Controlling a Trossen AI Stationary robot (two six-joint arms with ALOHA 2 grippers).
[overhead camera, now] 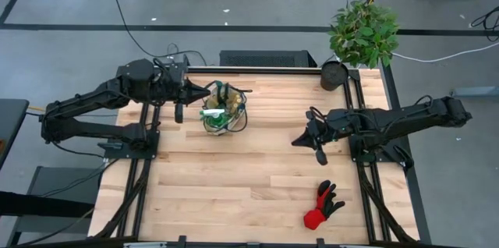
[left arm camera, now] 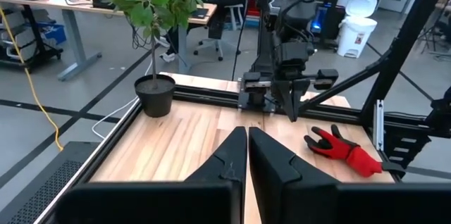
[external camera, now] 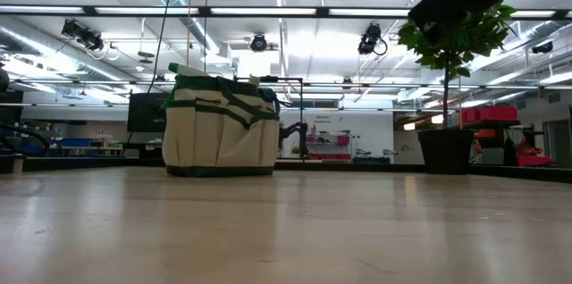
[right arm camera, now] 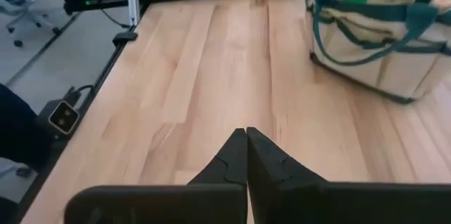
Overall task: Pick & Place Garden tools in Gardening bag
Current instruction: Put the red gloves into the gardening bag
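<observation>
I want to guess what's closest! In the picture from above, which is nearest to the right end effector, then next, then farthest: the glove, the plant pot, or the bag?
From the right end effector:
1. Red-and-black glove, near the table's front edge.
2. Plant pot, at the back corner.
3. Gardening bag, across the table by the left arm.

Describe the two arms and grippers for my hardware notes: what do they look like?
Both arms are matte black and jointed, left arm and right arm alike, with bulky wrists. Each mounts on a black rail frame. The left gripper and right gripper have two dark, wedge-shaped fingers tapering to points. No markings are visible.
</observation>
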